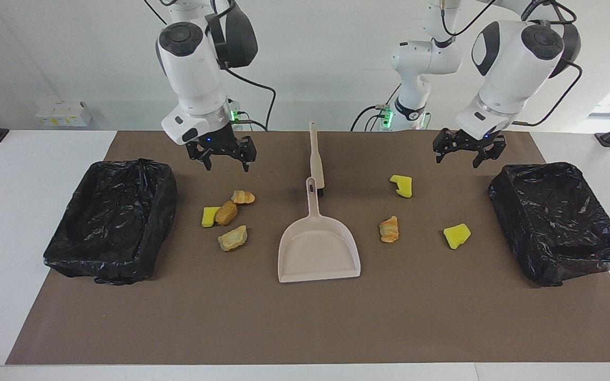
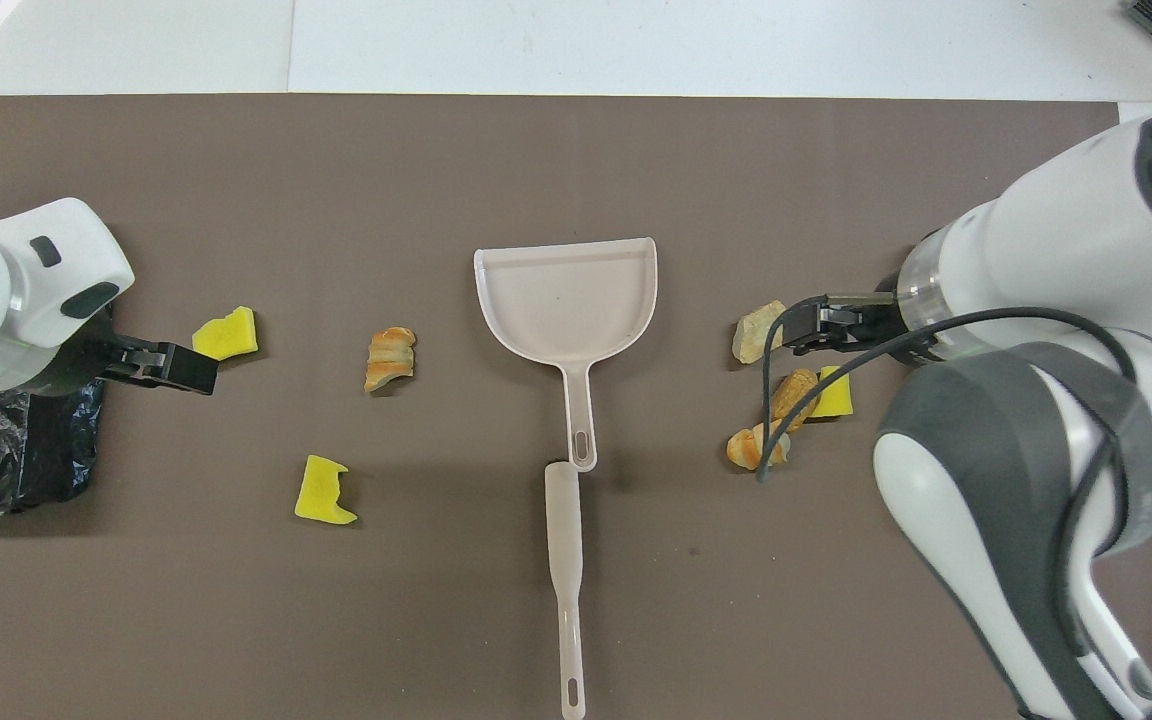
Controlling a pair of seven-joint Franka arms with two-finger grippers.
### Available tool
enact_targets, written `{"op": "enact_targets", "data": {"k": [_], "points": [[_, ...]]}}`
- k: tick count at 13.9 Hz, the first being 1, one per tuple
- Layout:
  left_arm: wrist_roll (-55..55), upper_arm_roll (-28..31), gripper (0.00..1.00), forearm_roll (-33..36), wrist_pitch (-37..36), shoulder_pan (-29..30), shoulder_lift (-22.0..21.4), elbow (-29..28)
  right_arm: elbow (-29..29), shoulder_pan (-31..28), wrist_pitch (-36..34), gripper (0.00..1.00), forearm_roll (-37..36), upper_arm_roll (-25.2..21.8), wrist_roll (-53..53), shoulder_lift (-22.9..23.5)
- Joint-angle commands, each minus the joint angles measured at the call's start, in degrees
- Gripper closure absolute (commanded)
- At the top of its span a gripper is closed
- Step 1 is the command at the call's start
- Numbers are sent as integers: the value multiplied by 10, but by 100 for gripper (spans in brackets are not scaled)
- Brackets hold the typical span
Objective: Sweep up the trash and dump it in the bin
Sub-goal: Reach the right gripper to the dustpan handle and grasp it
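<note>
Trash lies on the brown mat [image 1: 305, 317] in two groups. Toward the right arm's end are a croissant [image 1: 243, 197], a brown bread piece [image 1: 226, 212], a yellow sponge [image 1: 209, 216] and a pale bread piece [image 1: 232, 237]. Toward the left arm's end are a notched sponge [image 1: 402, 185], a croissant [image 1: 388, 229] and another sponge [image 1: 456, 235]. Black-lined bins [image 1: 111, 222] [image 1: 559, 222] stand at the two ends. My right gripper [image 1: 222, 159] hangs open over the mat by the first group. My left gripper [image 1: 469, 154] hangs open over the mat by the second group. Neither holds anything.
A beige dustpan [image 1: 318, 248] lies mid-mat with its handle toward the robots. The brush [image 1: 315, 159] lies in line with it, nearer to the robots. In the overhead view the right arm [image 2: 1036, 450] covers its bin, and the left arm covers part of the other bin [image 2: 6, 460].
</note>
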Motion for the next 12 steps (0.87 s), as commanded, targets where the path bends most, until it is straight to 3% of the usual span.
{"op": "enact_targets", "data": {"k": [1, 5, 9, 12], "points": [[-42, 9, 0, -3, 52, -49, -24, -65, -4, 15, 27, 0, 37, -1, 20, 15], [-85, 9, 0, -8, 172, -94, -92, -211, -13, 35, 28, 0, 39, -1, 24, 22], [-150, 9, 0, -8, 231, -159, -104, -280, -16, 62, 59, 0, 39, 0, 62, 50], [-211, 9, 0, -8, 336, -221, -149, -394, -22, 74, 75, 0, 39, 0, 63, 63]]}}
